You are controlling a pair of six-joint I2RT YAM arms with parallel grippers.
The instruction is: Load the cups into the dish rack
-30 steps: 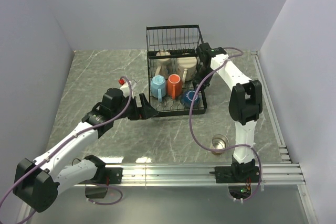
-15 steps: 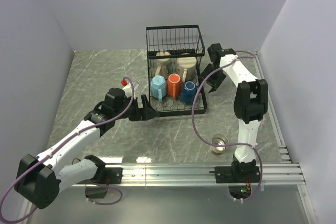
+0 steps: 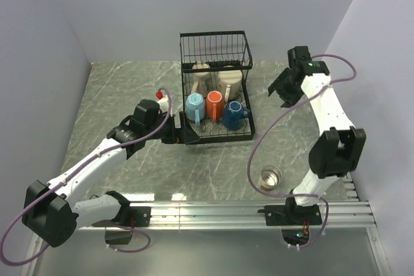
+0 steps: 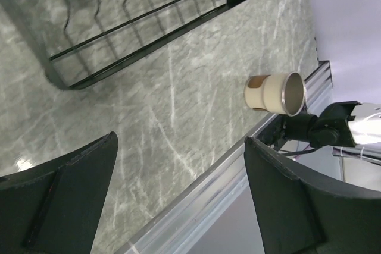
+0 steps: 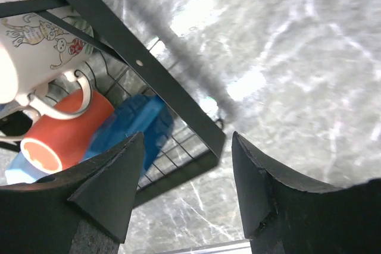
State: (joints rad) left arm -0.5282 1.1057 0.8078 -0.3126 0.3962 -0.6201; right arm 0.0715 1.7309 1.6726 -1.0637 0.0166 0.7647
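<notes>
The black wire dish rack stands mid-table. In it are a light blue mug, an orange mug, a dark blue mug and two cream mugs at the back. A small steel cup lies on the table near the front right, also in the left wrist view. My left gripper is open and empty by the rack's front left corner. My right gripper is open and empty, raised to the right of the rack, with the dark blue mug beyond its fingers.
Grey walls close in the table on the left, back and right. An aluminium rail runs along the near edge. The right arm's cable hangs over the table between the rack and the steel cup.
My right gripper has let go of the dark blue mug in the rack and swung up and to the right. My left gripper has edged slightly closer to the rack.
</notes>
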